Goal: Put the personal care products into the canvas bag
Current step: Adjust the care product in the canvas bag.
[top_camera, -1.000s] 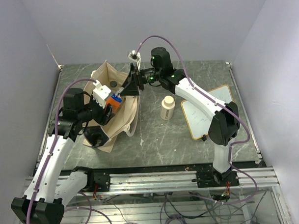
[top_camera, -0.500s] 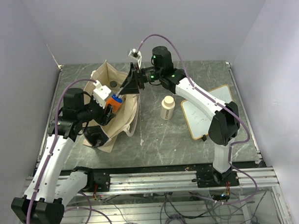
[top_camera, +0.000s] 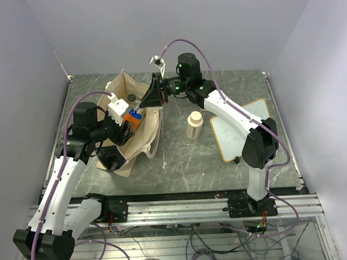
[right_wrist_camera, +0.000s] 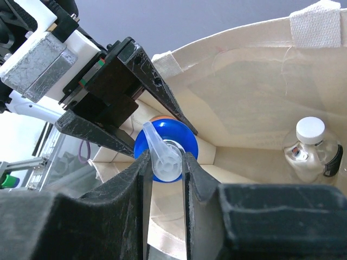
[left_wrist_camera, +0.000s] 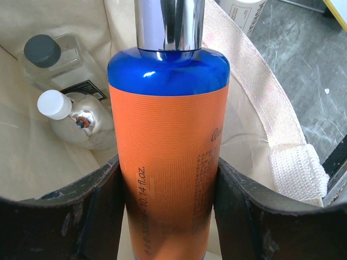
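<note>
My left gripper [top_camera: 129, 122] is shut on the blue-and-orange bottle [top_camera: 134, 117], holding it over the open mouth of the canvas bag [top_camera: 151, 136]. In the left wrist view both fingers press the bottle's orange label [left_wrist_camera: 168, 119]. My right gripper [right_wrist_camera: 165, 158] reaches in from the far side and is shut on the bottle's white pump top [right_wrist_camera: 164, 160]. Inside the bag [left_wrist_camera: 255, 108] lie a clear bottle with a white cap [left_wrist_camera: 81, 122] and a clear bottle with a dark cap [left_wrist_camera: 54, 59]. A cream wide-lidded bottle [top_camera: 194, 124] stands on the table to the right of the bag.
A wood-framed whiteboard [top_camera: 242, 130] lies on the table at the right, under my right arm. A strap handle [left_wrist_camera: 298, 168] of the bag folds over its near rim. Grey walls close in the table at the back and sides.
My right gripper's jaws have narrowed onto the bottle's pump top. The left gripper and the bottle have stayed where they were.
</note>
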Motion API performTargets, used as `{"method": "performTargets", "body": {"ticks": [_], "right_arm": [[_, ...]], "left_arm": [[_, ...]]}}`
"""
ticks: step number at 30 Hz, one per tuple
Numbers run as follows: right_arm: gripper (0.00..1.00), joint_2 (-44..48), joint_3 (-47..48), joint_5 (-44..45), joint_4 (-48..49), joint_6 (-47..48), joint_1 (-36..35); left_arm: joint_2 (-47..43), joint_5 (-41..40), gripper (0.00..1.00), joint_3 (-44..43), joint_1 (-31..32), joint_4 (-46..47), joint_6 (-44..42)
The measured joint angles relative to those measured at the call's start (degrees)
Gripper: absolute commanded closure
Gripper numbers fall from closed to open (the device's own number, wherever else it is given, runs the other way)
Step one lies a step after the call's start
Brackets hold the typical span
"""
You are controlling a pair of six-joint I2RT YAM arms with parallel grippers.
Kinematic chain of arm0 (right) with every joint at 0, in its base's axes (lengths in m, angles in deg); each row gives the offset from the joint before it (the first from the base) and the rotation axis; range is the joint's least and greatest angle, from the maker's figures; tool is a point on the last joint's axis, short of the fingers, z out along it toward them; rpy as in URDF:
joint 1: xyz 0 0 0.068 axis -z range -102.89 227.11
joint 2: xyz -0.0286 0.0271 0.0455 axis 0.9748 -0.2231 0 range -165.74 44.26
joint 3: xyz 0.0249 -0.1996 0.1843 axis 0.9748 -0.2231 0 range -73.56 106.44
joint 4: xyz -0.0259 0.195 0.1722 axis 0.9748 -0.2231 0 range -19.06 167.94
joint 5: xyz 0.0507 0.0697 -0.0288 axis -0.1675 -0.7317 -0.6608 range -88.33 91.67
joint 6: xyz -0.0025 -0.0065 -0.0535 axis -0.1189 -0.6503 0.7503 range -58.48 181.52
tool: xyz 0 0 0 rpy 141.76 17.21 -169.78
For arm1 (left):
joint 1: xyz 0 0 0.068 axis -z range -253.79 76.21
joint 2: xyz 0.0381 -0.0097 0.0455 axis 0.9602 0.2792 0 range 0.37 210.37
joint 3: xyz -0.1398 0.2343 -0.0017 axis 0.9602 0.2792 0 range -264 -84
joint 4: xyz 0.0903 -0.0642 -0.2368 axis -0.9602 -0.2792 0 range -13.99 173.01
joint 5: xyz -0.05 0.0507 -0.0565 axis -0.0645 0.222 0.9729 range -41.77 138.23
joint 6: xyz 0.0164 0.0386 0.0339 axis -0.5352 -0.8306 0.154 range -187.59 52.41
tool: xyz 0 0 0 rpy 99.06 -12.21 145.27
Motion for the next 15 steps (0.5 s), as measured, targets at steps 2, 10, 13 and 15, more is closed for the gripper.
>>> {"method": "performTargets", "body": {"ticks": [2, 10, 13, 15], "right_arm": [[0.94, 0.0, -0.3, 0.0, 0.3, -0.4, 0.0], [0.71, 0.0, -0.8, 0.0, 0.5, -1.2, 0.0], [0.71, 0.0, -0.8, 0.1, 1.2, -1.5, -0.1], [0.69, 0.0, -0.8, 0.1, 1.7, -1.6, -0.1]], "left_arm": [[0.0, 0.1, 0.93, 0.1, -0.1, 0.0, 0.0], [0.0, 0.9, 0.93, 0.8, -0.1, 0.1, 0.0], [0.0, 1.0, 0.93, 0.9, -0.2, 0.0, 0.0], [0.0, 1.3, 0.93, 1.0, -0.2, 0.0, 0.0]]}}
